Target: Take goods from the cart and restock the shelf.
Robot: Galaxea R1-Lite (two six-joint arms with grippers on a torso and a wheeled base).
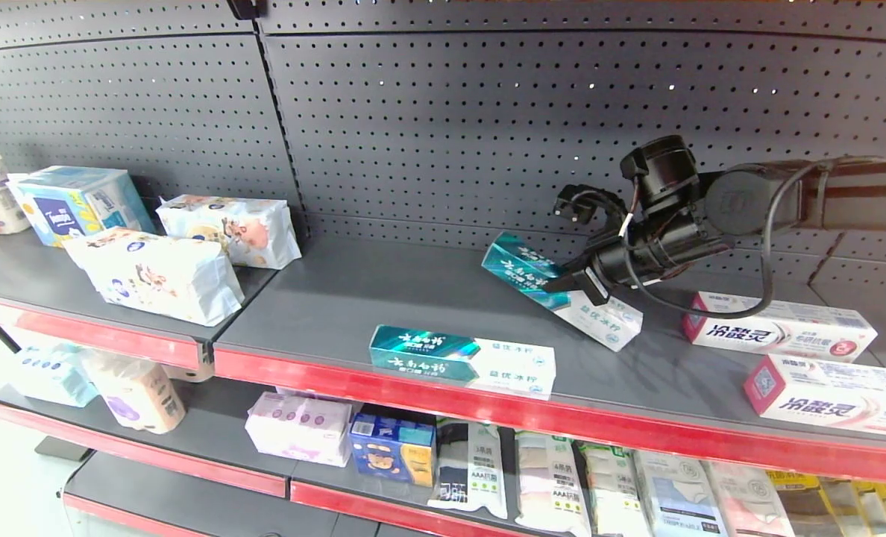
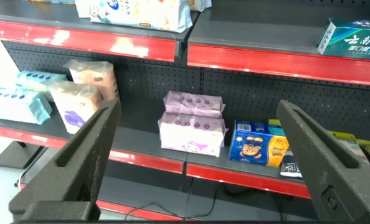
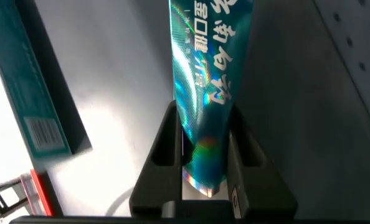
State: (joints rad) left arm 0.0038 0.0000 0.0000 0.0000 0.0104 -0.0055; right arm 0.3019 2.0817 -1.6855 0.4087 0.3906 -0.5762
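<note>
Head view: a grey metal top shelf board with a red front lip [image 1: 383, 294] runs across the picture. Over its right half the right gripper [image 1: 588, 282] is clamped on the middle of a long teal-and-white toothpaste carton [image 1: 562, 298]. This carton lies askew over the board, teal end toward the board's back and white end toward its front; whether it touches the board cannot be told. A second teal-and-white toothpaste carton [image 1: 462, 360] lies flat along the board's front lip. Two red-and-white toothpaste cartons [image 1: 778, 326] [image 1: 834, 394] lie at the board's right end. Soft white printed tissue packs [image 1: 159, 272] sit on the neighbouring board to its left.

Left wrist view: the left gripper [image 2: 197, 112] hangs below the level of the board with its two black fingers [image 2: 79, 162] spread wide and nothing between them. Under the board, on a lower shelf, stand two stacked purple-and-white packs [image 2: 193, 124] and a blue cardboard box [image 2: 256, 143] beside them. The second carton [image 2: 353, 37] shows at the board's front lip.

Right wrist view: the right gripper [image 3: 203, 149] has its black fingers [image 3: 166, 143] pressed against both long sides of the held carton [image 3: 210, 81], above the board's grey surface [image 3: 110, 93]. The second carton [image 3: 29, 93] lies nearer the board's red lip.
</note>
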